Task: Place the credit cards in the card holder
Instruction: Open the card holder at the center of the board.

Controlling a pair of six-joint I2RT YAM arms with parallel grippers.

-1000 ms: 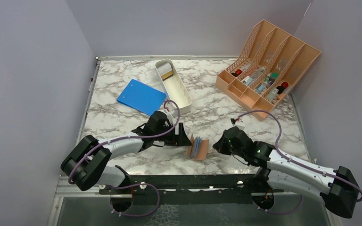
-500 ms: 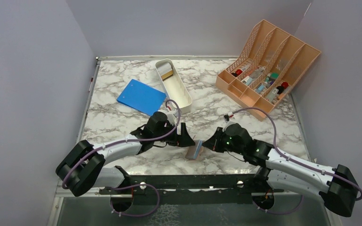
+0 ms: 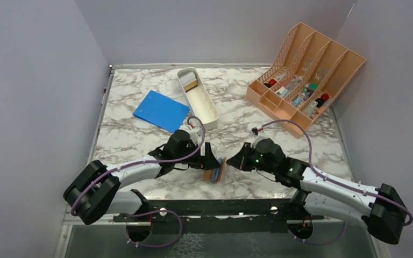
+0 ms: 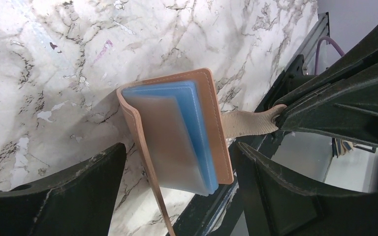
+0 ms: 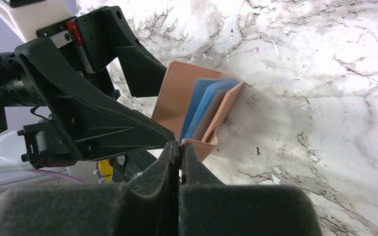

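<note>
The card holder (image 4: 177,132), tan leather with blue and frosted sleeves inside, stands partly open on the marble between the wide-open fingers of my left gripper (image 4: 177,194). Neither finger touches it. My right gripper (image 5: 179,147) is shut on the holder's strap, which stretches taut from the cover to its fingertips (image 4: 295,113). From above, the card holder (image 3: 215,174) sits near the front edge, with the left gripper (image 3: 211,160) around it and the right gripper (image 3: 231,163) just to its right. Credit cards (image 3: 190,83), gold-brown and silver, lie at the far end of the white tray.
A long white tray (image 3: 207,107) lies behind the grippers, and a blue notebook (image 3: 161,110) to its left. The peach lattice organiser (image 3: 306,75) with small items stands at the back right. The table's front rail (image 3: 215,207) runs close below the holder.
My right gripper has moved left, drawing the card holder by its strap in between the left gripper's fingers. The left gripper opened a little wider and the holder folded narrower.
</note>
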